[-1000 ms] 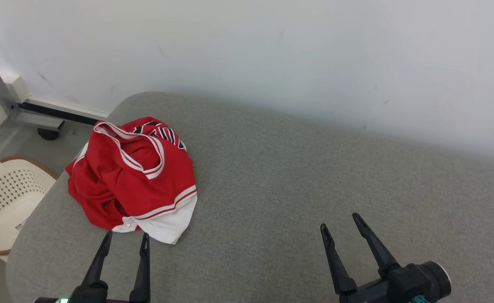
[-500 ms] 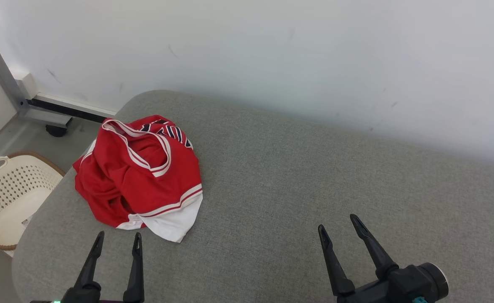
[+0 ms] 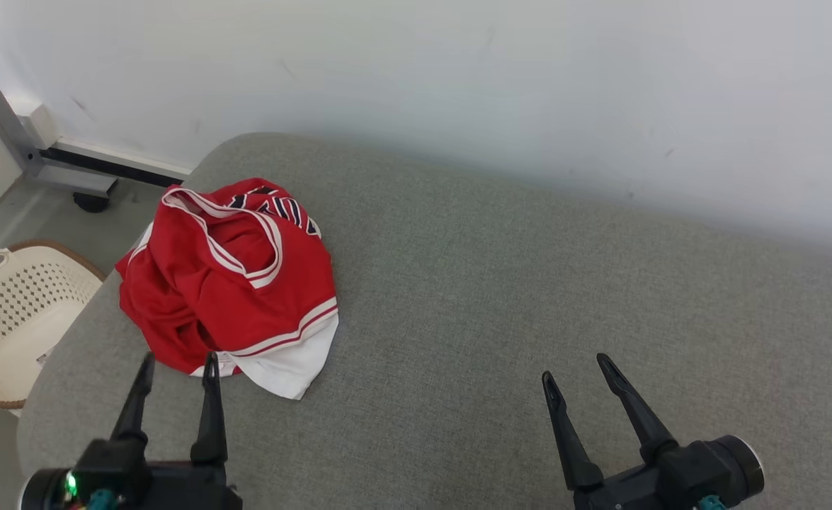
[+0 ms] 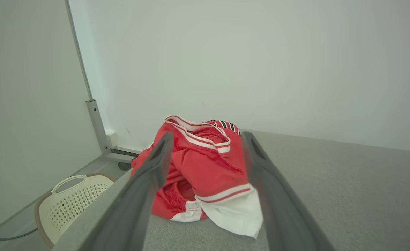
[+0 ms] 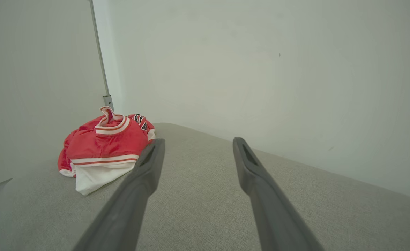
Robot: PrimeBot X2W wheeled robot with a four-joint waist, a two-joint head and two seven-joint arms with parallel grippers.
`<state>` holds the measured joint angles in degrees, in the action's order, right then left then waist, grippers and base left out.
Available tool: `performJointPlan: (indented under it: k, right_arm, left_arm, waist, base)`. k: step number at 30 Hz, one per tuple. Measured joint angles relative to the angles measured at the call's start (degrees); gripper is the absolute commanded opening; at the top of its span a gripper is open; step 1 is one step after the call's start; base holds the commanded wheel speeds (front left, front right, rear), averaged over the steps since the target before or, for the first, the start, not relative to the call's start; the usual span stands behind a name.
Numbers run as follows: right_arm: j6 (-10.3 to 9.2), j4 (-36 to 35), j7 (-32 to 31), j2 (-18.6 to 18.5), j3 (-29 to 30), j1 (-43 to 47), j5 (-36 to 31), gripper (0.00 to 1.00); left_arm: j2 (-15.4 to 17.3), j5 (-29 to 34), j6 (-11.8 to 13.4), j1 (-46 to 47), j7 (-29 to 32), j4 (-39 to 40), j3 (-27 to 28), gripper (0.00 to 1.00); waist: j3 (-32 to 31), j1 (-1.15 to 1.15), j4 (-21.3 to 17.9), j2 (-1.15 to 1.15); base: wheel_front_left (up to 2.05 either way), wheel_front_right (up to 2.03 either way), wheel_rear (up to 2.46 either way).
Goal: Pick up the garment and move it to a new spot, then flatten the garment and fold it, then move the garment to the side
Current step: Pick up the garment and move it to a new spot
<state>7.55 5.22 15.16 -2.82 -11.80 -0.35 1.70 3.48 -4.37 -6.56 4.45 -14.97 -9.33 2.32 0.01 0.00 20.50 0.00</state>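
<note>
So compared to half a second back, the head camera has shifted a touch, so the whole picture sits slightly differently. The real change is the left gripper (image 3: 179, 358): it has come up into the frame, body and all, and its tips now reach the near edge of the crumpled red jersey with white-and-red striped trim (image 3: 238, 283). Can't tell if they actually touch the cloth. The right gripper (image 3: 575, 367) is pretty much where it was, well apart from the jersey over the bare grey fabric-covered cushion (image 3: 493, 283). Both have their fingers spread wide with nothing in them.

The left wrist view frames the jersey (image 4: 208, 167) right between the left gripper (image 4: 207, 136) fingers, and adds the grey metal post (image 4: 95, 125) against the white wall (image 4: 260, 52). The right wrist view gets the jersey (image 5: 103, 143) side-on, off to the left of the right gripper (image 5: 198, 140).

The jersey's a bunched heap at the cushion's far left, close to the edge above the cream perforated plastic basket (image 3: 12, 319) on the floor. A white panel sticks out at the near side, with dark striped lettering peeking out on top.
</note>
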Motion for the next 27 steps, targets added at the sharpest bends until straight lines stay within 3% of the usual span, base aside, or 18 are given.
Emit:
performJointPlan:
  k: [3, 8, 15, 21, 27]
  right_arm:
    - [0.00, 0.0, 0.0, 0.0, 0.3, -0.7, -1.1, 1.00]
    - [0.00, -0.1, 0.0, -0.2, 0.6, -2.9, -3.1, 1.00]
    - [0.00, -0.4, 0.0, -1.5, 1.2, -5.3, -4.9, 1.00]
    - [0.00, -1.3, 0.0, -3.2, 2.2, -6.8, -6.3, 1.00]
    - [0.00, -2.5, 0.0, -4.0, 2.7, -8.8, -7.0, 1.00]
  left_arm:
    - [0.3, -0.9, -0.1, 3.4, 0.0, -2.5, 0.1, 1.00]
    - [4.6, -3.3, -0.6, 14.5, 0.0, -11.7, -1.9, 1.00]
    - [9.7, -13.2, -0.9, 31.3, 5.0, -23.0, -3.7, 1.00]
    - [14.1, -23.7, -1.0, 42.8, 12.4, -29.4, -8.6, 1.00]
    - [17.9, -32.4, -1.0, 51.3, 25.1, -35.3, -15.7, 1.00]
  waist:
    - [1.1, 0.00, 0.0, 0.00]
    - [4.5, 0.00, -0.2, 0.00]
    - [10.1, 0.01, -1.1, 0.00]
    - [15.1, 0.01, -2.1, 0.01]
    - [20.0, 0.01, -3.0, 0.01]
  base:
    - [0.00, 0.00, 0.00]
    - [0.00, 0.00, 0.00]
    - [0.00, 0.00, 0.00]
    - [0.00, 0.00, 0.00]
    - [0.00, 0.00, 0.00]
